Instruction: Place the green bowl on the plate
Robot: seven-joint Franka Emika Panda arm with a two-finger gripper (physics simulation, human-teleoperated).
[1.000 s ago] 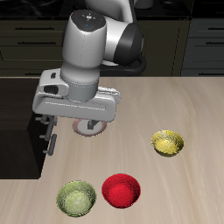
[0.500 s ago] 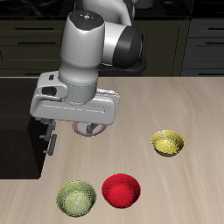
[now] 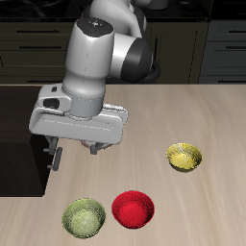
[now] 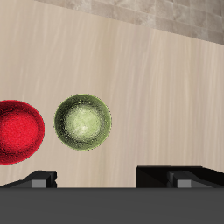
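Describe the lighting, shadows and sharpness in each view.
Exterior view: soft, even light, no glare; the small olive-green bowl, the glossy red bowl and the yellow bowl cast only faint shadows on the pale wooden table; the cabinets behind are dim. Wrist view: the olive-green bowl is sharp, with a slight shadow at its edge; the gripper's fingers are dark.

The worktop [image 3: 202,207] is pale wood with a fine lengthwise grain, evenly lit, with only soft shadows on it. Behind it runs a row of dark cabinets [image 3: 29,48] with drawer fronts and thin horizontal handles. A black block [image 3: 19,135] stands on one side of the worktop, with a flat top and a dark face. In the wrist view, a strip of grey stone-like tiling [image 4: 149,10] lies past the wood's edge.
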